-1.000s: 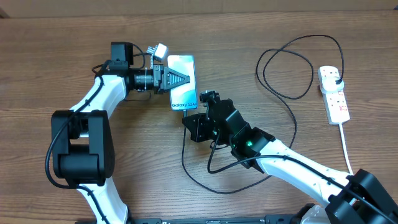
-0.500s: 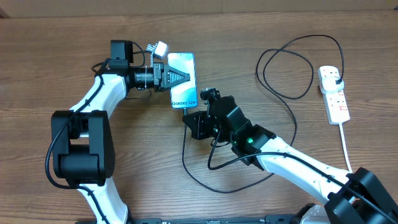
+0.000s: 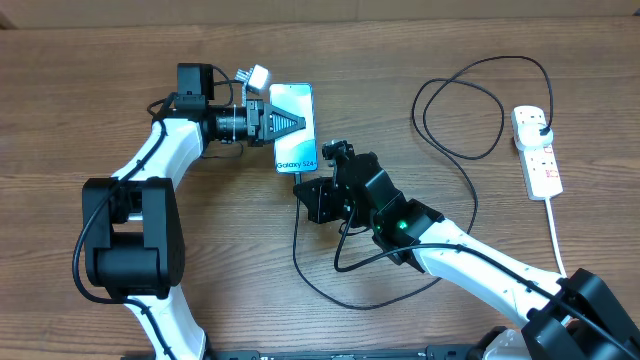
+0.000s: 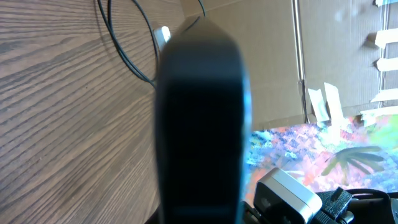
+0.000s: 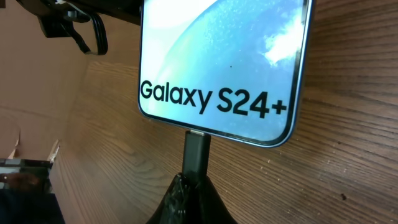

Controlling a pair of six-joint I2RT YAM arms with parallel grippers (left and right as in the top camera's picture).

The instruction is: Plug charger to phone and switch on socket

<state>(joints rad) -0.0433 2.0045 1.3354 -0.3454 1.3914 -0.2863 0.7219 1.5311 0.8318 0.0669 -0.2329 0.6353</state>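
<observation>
Charger tip [image 5: 196, 152] closer, against light-blue phone [image 5: 217, 62]

phone [image 5: 217, 62]: top cut off in my right wrist view
left pincer [image 4: 199, 124]: just a dark blur to me
socket [image 3: 538, 155]: switch state too small to tell
charger [image 5: 196, 152]: connector's rear hidden in right pincer [image 5: 191, 194]

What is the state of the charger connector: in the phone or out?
In, it seems: the charger connector meets the phone's bottom edge with no gap. How deep it sits, I cannot tell.
</observation>
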